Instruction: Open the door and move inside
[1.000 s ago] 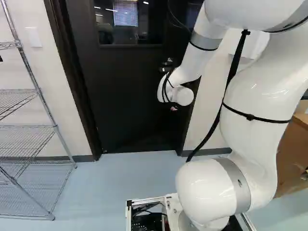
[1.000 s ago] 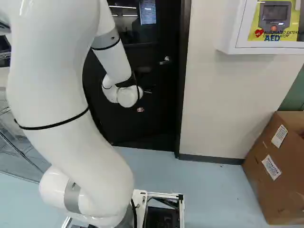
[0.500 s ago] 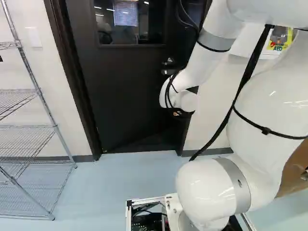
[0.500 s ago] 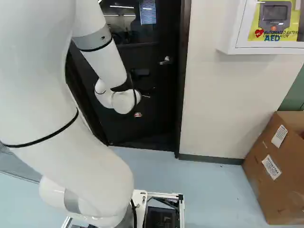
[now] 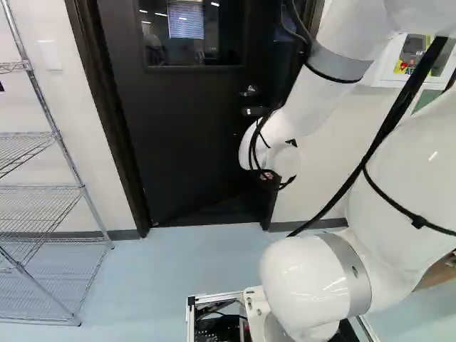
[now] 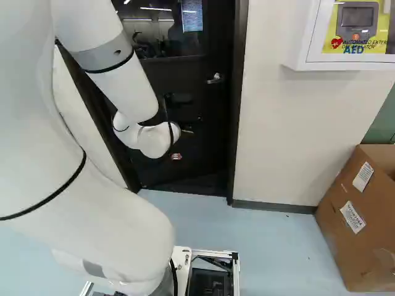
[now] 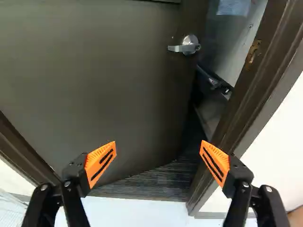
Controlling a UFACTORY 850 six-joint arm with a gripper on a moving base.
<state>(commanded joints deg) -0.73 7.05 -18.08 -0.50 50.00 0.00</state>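
In the left base view the gripper [image 5: 267, 176] shows partly beneath the white wrist, before the dark door's lower part. In the wrist view the gripper [image 7: 157, 153] has its orange pads wide apart, nothing between them. Ahead of it the dark door [image 7: 104, 90] stands ajar, swung away from me, with a gap between its free edge and the door frame [image 7: 246, 90]. The silver lever handle [image 7: 184, 46] is on the door near that edge, ahead of the gripper and apart from it. The same handle [image 6: 215, 79] shows in the right base view.
A wire shelf [image 5: 43, 187] stands left of the door. Right of it are a wall, a white AED cabinet [image 6: 296, 49] and a cardboard box [image 6: 361, 216]. Through the gap, the wrist view shows dark ribbed flooring [image 7: 156, 182] and a pale wall beyond.
The wrist and gripper have moved at about the same height before the door. The upper arm has swung rightward in the left base view and leftward in the right one. Base and door look unmoved.
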